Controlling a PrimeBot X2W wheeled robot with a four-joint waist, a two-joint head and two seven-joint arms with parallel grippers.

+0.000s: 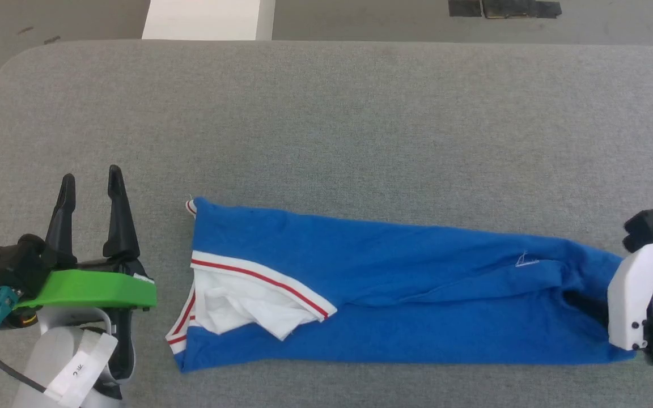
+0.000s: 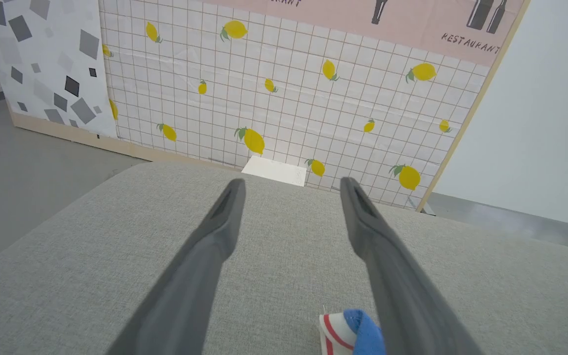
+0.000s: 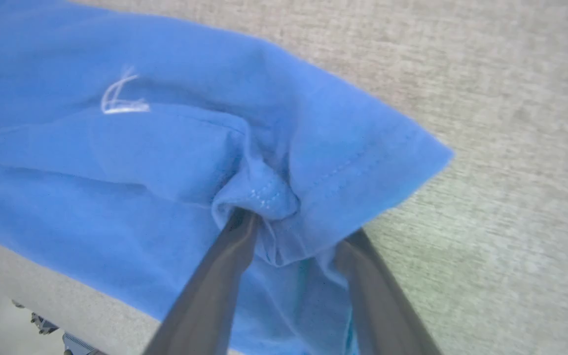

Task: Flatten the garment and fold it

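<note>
**Left gripper** (image 1: pixel 91 175): near-left part of the desk (image 1: pixel 360 113), fingers pointing to the far side. The jaws stand wide apart and hold nothing. It is just left of the jersey and not touching it. In the left wrist view, a red-and-white trimmed corner (image 2: pixel 336 333) of the jersey shows beside the right-hand finger.

**Jersey** (image 1: pixel 394 294): royal blue, lying on the near half of the desk as a long narrow band. Its long axis runs left to right, tilting slightly nearer toward the right.
- Left end: white cloth (image 1: pixel 236 309) bunched in the opening, bordered by white-and-red striped trim (image 1: pixel 258 277).
- Middle: a shallow crease running along the length.
- Right part: a small white mark (image 1: pixel 526 260).
- Right end: stitched blue hem (image 3: pixel 343 167), rumpled.

**Right gripper** (image 3: pixel 294 231): at the jersey's right end, near the desk's right edge. The jaws are apart and straddle a bunched fold of hem. Cloth lies between the fingers, but they do not visibly pinch it.

**Key relation:** each arm stands at one end of the long axis. The right gripper is already in the cloth. The left gripper has bare desk between it and the trimmed end, which lies to its right. Any lengthwise fold probably needs the left gripper to move right before both ends can be carried.
</note>
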